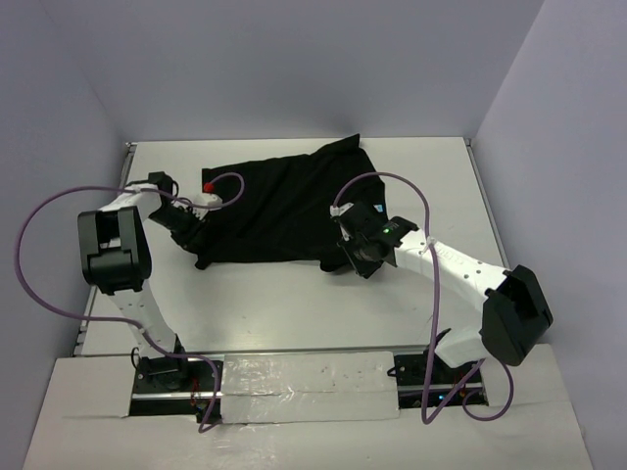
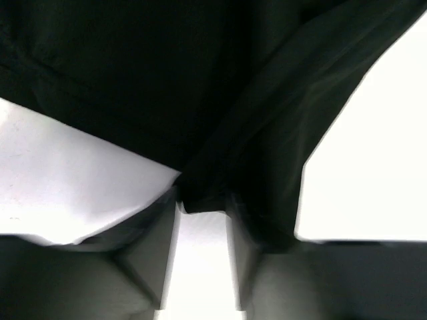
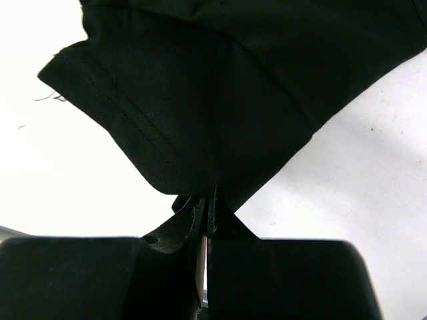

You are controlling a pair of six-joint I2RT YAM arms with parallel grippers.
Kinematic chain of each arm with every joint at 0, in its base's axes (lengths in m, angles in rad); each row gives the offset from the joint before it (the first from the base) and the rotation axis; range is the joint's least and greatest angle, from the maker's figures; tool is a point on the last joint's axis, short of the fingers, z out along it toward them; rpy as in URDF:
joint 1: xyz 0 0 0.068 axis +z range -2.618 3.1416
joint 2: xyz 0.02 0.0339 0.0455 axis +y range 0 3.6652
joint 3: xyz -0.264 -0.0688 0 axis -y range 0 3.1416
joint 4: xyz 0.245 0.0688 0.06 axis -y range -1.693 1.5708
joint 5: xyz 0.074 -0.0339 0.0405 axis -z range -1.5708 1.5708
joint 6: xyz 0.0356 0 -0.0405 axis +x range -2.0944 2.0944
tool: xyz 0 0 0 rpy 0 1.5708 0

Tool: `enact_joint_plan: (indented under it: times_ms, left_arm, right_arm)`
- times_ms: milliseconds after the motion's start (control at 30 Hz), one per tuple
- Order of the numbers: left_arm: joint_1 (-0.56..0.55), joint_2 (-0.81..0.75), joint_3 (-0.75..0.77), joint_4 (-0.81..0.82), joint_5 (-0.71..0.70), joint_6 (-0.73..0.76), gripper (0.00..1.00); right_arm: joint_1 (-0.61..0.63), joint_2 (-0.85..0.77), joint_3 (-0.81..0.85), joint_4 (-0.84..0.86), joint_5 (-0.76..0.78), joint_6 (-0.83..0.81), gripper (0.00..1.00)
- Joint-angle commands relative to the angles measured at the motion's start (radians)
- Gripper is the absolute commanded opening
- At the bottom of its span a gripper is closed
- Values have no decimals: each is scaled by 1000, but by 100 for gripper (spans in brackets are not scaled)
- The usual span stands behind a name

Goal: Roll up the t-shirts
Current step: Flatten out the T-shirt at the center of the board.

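Plain black soft-fabric t-shirt (image 1: 279,206) lies mostly flat on the white tabletop (image 1: 294,304), btwn the two arms.

Left gripper (image 2: 201,208): jaws only narrowly apart, w/ a bunched corner of the shirt caught btwn the fingertips. Cloth fans out ahead of it and to both sides, folds converging on the tips.

Right gripper (image 3: 208,200): jaws all but closed, pinching a fold of the shirt. Fabric spreads away ahead of it, w/ a stitched hem edge off to its left.

Top view: each gripper sits at the shirt's near edge, one per corner, the rest of the shirt beyond them.
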Motion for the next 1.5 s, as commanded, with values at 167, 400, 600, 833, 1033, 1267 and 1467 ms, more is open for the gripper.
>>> enact_joint_plan:
  times_ms: [167,400,600,833,1033,1267,1467]
  left_arm:
    - [12,-30,-48,137,40,-125,0]
    - [36,-189,-100,465,-81,-385,0]
    - [29,-153,198,671,-142,-592,0]
    - [21,71,921,741,-285,-745,0]
    - [20,55,1003,954,-236,-693,0]
    - [20,-25,796,967,-151,-598,0]
    - [30,-207,472,823,-52,-433,0]
  right_arm:
    - [-35,-46,-3,25,20,1,0]
    - [-179,-72,-22,89,-43,15,0]
    - [-383,234,418,181,-63,-63,0]
    - [-561,675,1454,127,-93,59,0]
    - [-589,597,1469,517,-43,-28,0]
    - [-579,566,1353,549,-103,-332,0]
    - [-445,280,868,381,121,-587,0]
